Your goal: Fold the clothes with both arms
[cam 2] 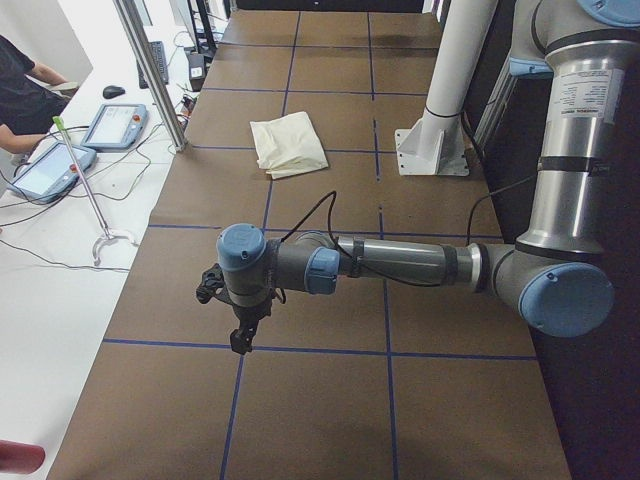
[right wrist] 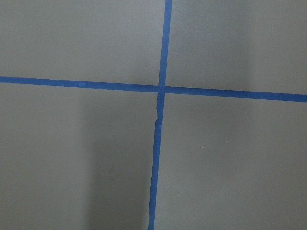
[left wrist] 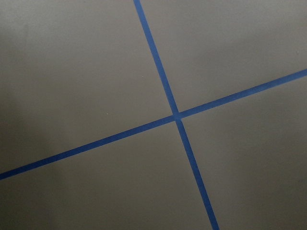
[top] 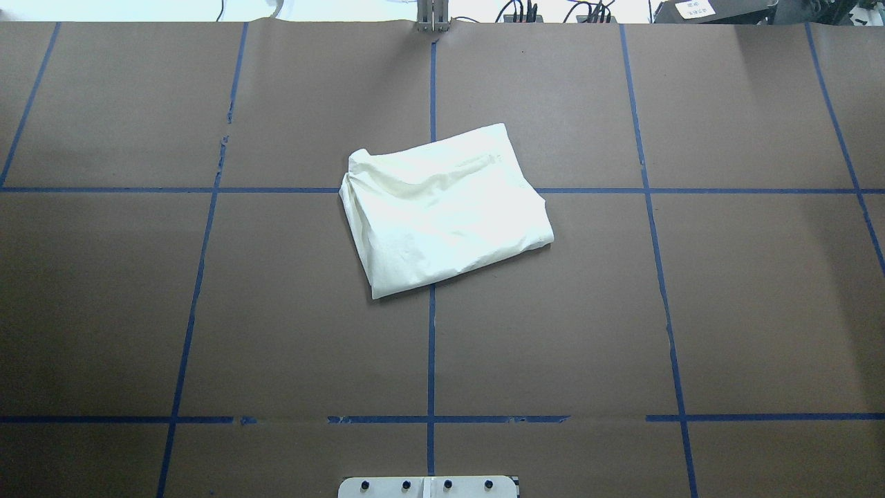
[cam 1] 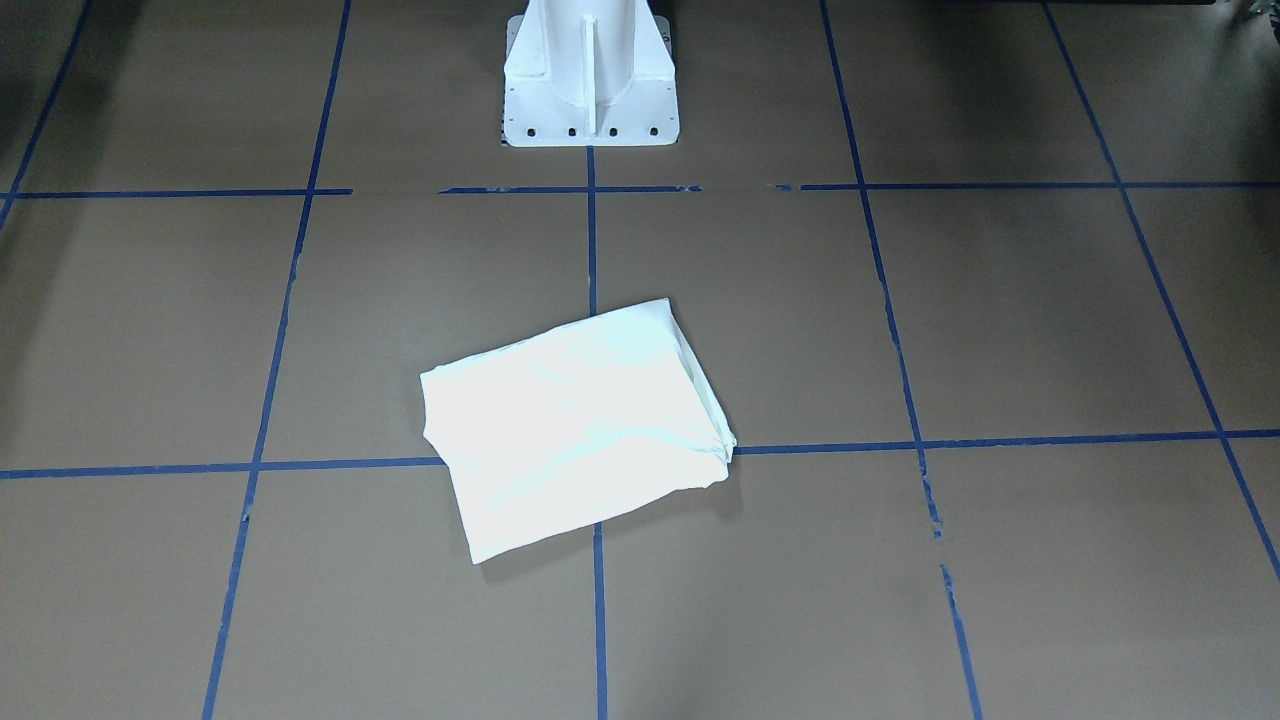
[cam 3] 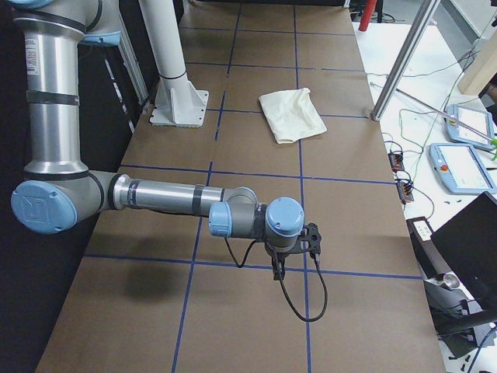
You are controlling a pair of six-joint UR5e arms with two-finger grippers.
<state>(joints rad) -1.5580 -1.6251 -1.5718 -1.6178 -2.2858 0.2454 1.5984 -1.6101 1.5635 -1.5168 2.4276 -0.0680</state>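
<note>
Cream on brown: found the shirt folded into a rough rectangle, plain side up, in the middle of the table, across a blue tape crossing, before the pedestal. Saw the left gripper and right gripper pointing down over opposite table ends, well apart from it. Could not tell either open or closed.
</note>
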